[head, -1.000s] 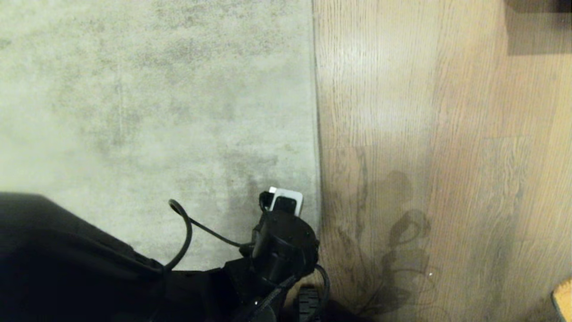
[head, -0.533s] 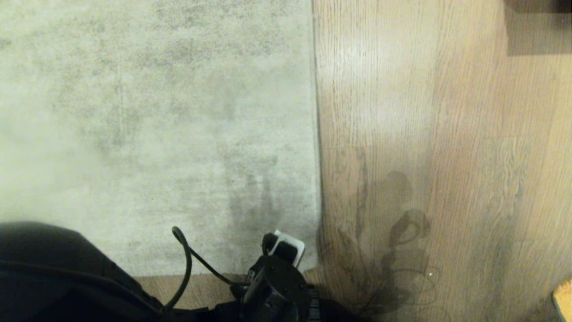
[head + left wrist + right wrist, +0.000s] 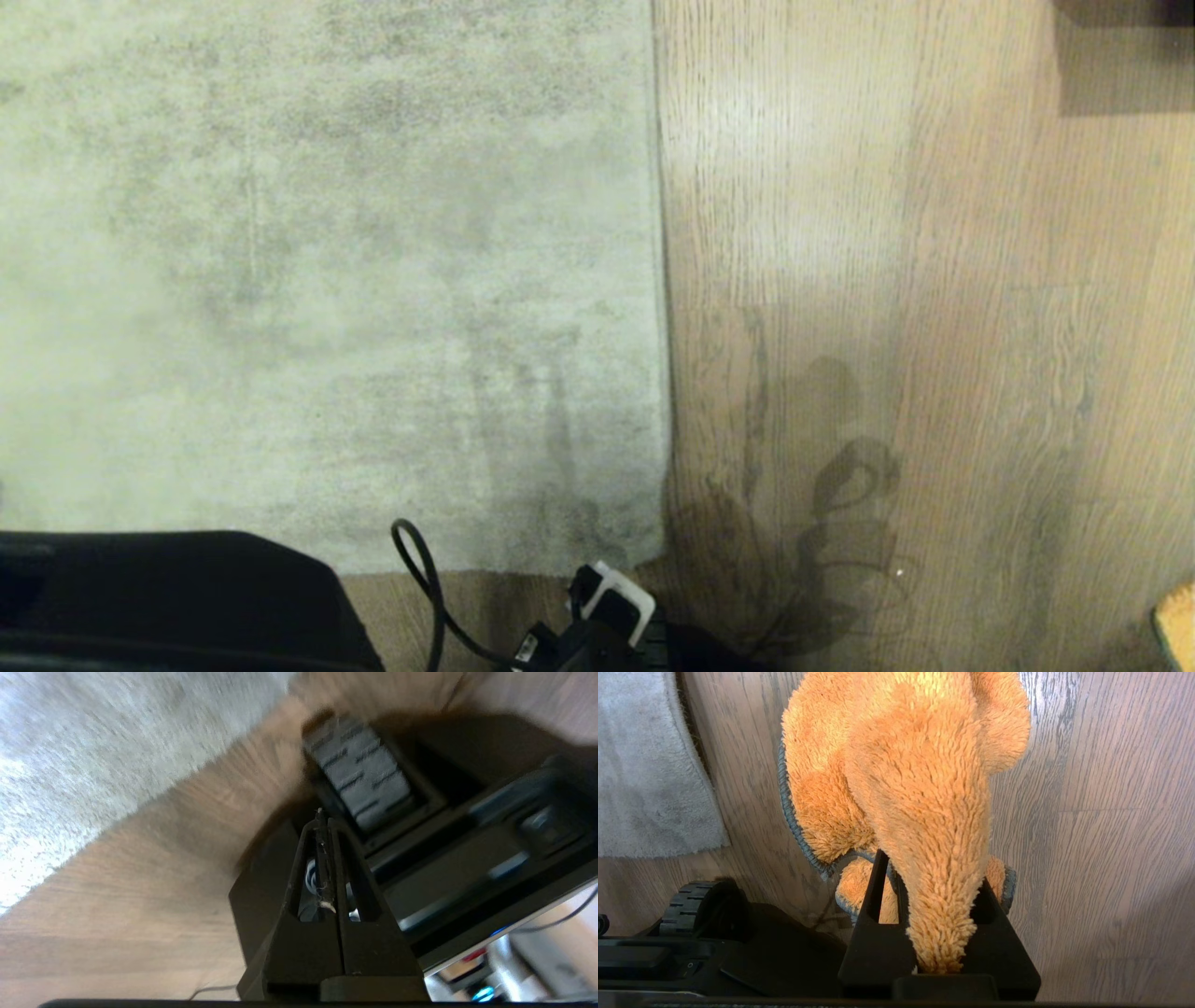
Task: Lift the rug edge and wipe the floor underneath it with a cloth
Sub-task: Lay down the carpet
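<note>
The pale grey mottled rug (image 3: 327,280) lies flat on the left of the head view. The rug edge (image 3: 661,280) runs straight down to a square near corner (image 3: 653,551). Light brown plank floor (image 3: 934,327) fills the right. My left wrist (image 3: 611,602) sits at the bottom, just off the near corner. In the left wrist view my left gripper (image 3: 323,819) is shut, holding nothing but a few stray fibres, over the floor (image 3: 140,882) beside the rug (image 3: 93,742). My right gripper (image 3: 931,872) is shut on the fuzzy orange cloth (image 3: 915,779), which hangs above the floor (image 3: 1101,812).
The robot's black base and treaded wheel (image 3: 359,779) are close beside the left gripper. That wheel (image 3: 686,903) shows by the rug corner (image 3: 644,765) too. A dark object (image 3: 1120,47) stands at the far right. An orange patch (image 3: 1178,621) shows at the bottom right.
My left arm has drawn back off the rug toward the bottom of the head view, baring the rug's near border and corner. The rug itself has not moved.
</note>
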Controlling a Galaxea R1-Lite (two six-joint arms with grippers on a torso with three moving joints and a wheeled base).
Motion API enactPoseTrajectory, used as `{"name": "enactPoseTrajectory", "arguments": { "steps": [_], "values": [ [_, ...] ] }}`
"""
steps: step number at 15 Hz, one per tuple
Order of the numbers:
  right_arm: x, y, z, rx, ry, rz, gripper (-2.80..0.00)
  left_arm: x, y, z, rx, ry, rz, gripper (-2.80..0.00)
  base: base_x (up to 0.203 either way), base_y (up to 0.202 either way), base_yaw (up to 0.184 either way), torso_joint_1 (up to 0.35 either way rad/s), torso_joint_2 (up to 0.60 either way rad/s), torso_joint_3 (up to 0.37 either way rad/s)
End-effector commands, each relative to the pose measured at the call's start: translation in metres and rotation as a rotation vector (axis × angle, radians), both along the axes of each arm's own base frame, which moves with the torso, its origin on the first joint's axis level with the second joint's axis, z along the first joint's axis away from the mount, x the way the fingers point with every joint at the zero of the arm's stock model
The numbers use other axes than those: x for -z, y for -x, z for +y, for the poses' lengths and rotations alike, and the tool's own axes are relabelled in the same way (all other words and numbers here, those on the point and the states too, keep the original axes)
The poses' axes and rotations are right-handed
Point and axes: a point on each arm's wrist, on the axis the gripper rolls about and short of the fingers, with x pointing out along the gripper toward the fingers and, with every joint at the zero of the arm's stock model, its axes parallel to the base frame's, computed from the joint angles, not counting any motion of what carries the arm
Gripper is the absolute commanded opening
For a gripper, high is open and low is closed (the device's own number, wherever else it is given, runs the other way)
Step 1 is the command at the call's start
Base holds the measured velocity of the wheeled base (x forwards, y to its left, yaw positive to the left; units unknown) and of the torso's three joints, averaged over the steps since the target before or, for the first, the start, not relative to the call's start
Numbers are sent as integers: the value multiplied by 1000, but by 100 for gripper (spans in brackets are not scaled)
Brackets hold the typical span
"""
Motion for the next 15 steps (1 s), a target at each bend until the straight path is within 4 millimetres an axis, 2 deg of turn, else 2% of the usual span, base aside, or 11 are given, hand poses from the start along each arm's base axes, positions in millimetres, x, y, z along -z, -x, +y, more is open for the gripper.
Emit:
{"name": "enactPoseTrajectory", "arguments": {
  "steps": [1,5,9,12,15],
  "values": [
    [0,0,0,0,0,1,-280,13,0,0,8,-50,13,-280,0,0,0,0,0,0],
    [0,0,0,0,0,1,-280,18,-6,7,58,-175,9,-280,0,0,0,0,0,0],
    [0,0,0,0,0,1,-280,21,-16,14,134,-210,88,-280,0,0,0,0,0,0],
    [0,0,0,0,0,1,-280,24,-18,24,165,-300,140,-280,0,0,0,0,0,0],
    [0,0,0,0,0,1,-280,20,-28,30,206,-353,106,-280,0,0,0,0,0,0]
  ]
}}
